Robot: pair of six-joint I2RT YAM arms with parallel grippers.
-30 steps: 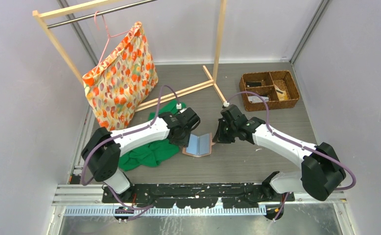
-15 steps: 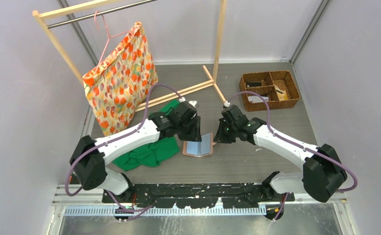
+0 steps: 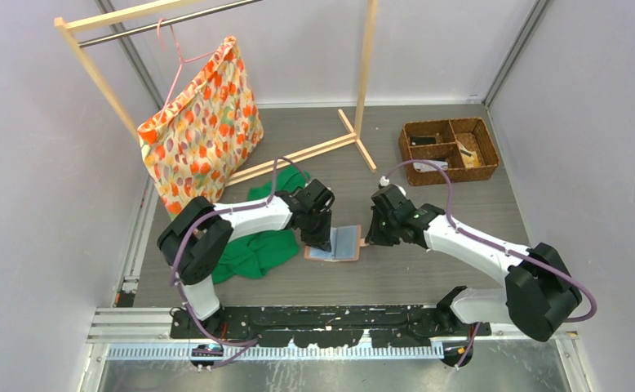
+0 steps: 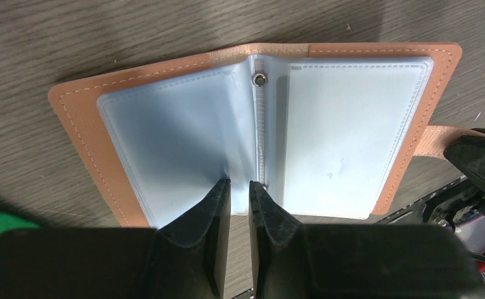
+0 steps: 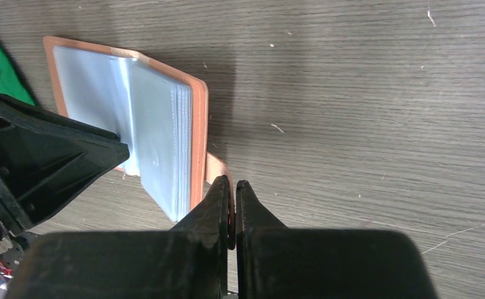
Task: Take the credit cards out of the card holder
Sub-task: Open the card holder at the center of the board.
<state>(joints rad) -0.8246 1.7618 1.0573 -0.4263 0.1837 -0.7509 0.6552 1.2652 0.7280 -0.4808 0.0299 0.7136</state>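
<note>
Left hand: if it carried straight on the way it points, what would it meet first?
The card holder: the left hand points at its clear sleeves beside the centre fold, seemingly touching their edge, though depth is unclear.

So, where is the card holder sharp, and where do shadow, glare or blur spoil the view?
Left wrist: card holder sharp, stitching clear, mild sheen on its plastic; the left gripper is dark and featureless. Right wrist: holder sharp, a dark shadow on the table beside it. Top external: even light, holder too small for detail.
</note>
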